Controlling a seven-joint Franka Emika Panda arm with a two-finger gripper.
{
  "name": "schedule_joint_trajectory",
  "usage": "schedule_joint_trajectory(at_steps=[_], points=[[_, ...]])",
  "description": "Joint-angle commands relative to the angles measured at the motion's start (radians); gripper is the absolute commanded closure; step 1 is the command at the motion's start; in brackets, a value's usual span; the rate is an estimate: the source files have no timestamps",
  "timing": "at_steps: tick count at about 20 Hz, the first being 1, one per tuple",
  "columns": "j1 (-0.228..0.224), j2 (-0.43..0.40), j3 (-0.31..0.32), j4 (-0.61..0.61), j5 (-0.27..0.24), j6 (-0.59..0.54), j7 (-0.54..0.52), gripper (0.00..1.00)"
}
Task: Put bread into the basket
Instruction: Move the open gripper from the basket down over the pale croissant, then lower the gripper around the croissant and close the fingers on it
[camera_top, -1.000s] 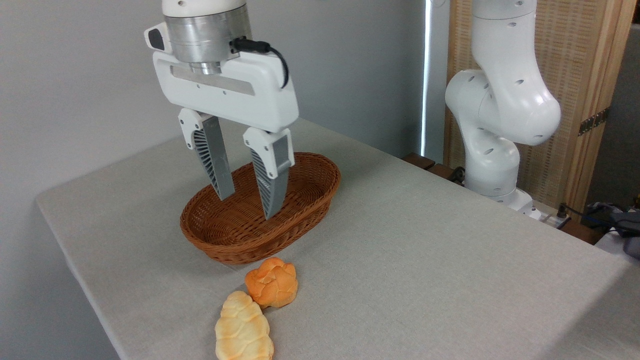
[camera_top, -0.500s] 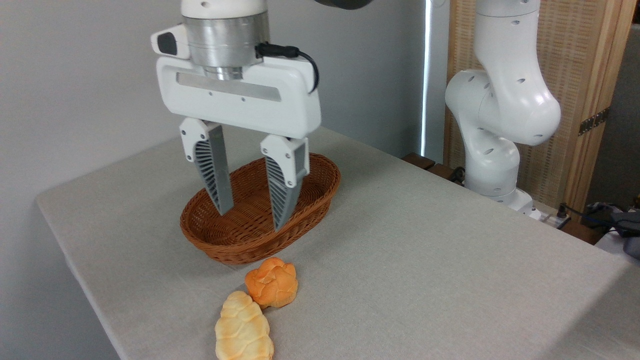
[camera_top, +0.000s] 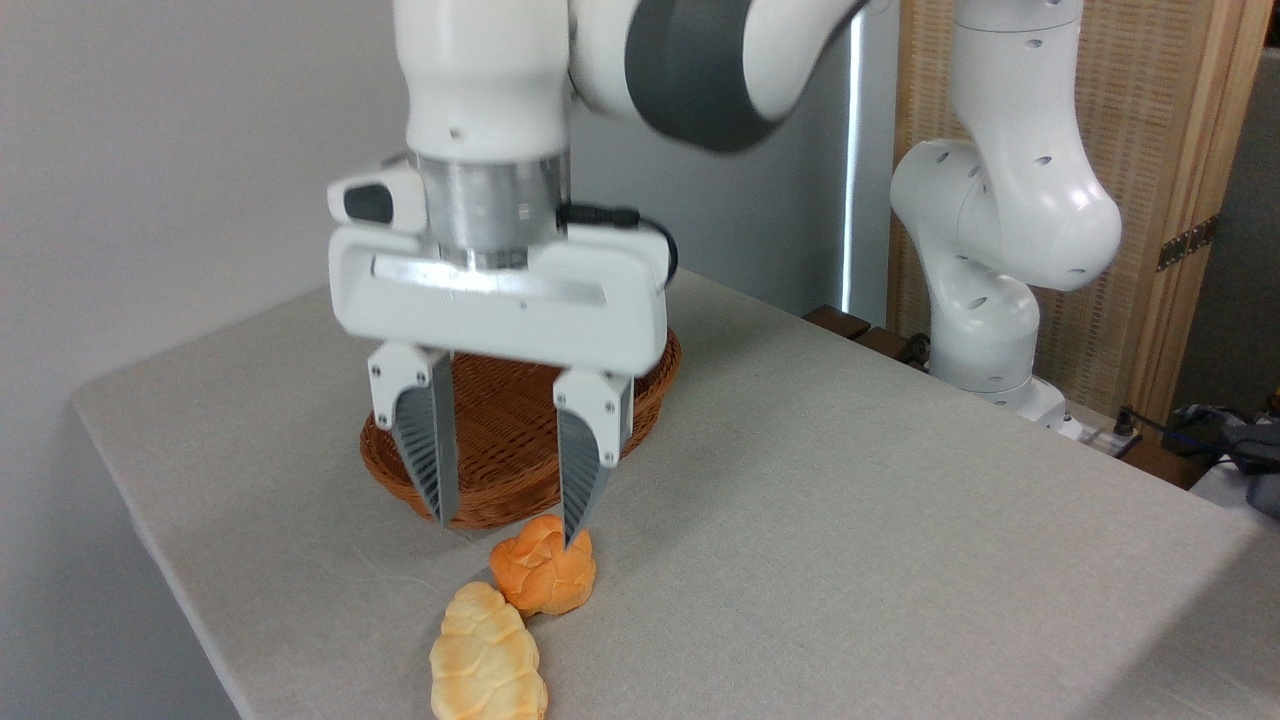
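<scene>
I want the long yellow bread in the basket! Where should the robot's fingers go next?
Probably a little further toward the camera and down: the open gripper hangs above the orange bun, while the braided loaf lies nearer, touching it, outside the wicker basket.

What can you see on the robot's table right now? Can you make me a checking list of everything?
Surface: table under a plain grey cloth, no spills seen.
Job's things: bread, the long pale loaf, lies at the near edge, outside the basket, which looks empty where visible.
Clutter: orange bun touches the far end of the bread.
Grippers: gripper open, holding nothing, fingertips hanging just above the orange bun and the basket's near rim.
Cables: black cable loops at the gripper's wrist; more wires lie beyond the table's right side.
Surroundings: grey wall, woven screen, second white robot arm.
</scene>
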Motion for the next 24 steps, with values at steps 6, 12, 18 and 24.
schedule_joint_trajectory(at_steps=[6, 12, 18, 24], points=[[-0.011, 0.002, 0.011, -0.228, -0.027, 0.31, -0.12, 0.0], [-0.012, 0.06, 0.011, -0.226, -0.079, 0.382, -0.144, 0.0], [-0.015, 0.083, 0.007, -0.226, -0.105, 0.416, -0.146, 0.0], [-0.021, 0.098, -0.001, -0.223, -0.104, 0.433, -0.144, 0.0]])
